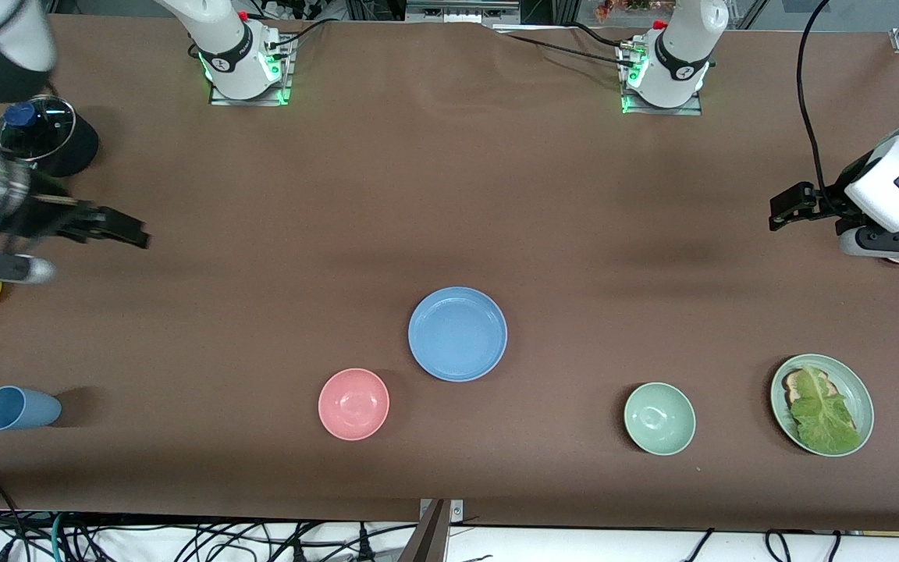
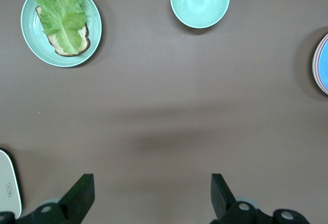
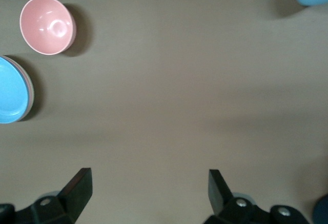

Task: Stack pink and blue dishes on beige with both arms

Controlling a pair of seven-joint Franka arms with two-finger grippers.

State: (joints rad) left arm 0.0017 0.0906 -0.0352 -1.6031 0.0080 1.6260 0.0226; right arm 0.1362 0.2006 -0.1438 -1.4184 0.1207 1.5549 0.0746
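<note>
Two grippers are wide open and hold nothing: the left gripper (image 2: 152, 183) over bare table at the left arm's end, the right gripper (image 3: 149, 178) at the right arm's end. From the front you see only the blue plate (image 1: 457, 334), mid-table. The left wrist view shows the pink plate (image 2: 314, 62) as a rim under it.

Blue plate (image 1: 457, 333) topping a stack — pink rim beneath, flat, mid-table
</note>
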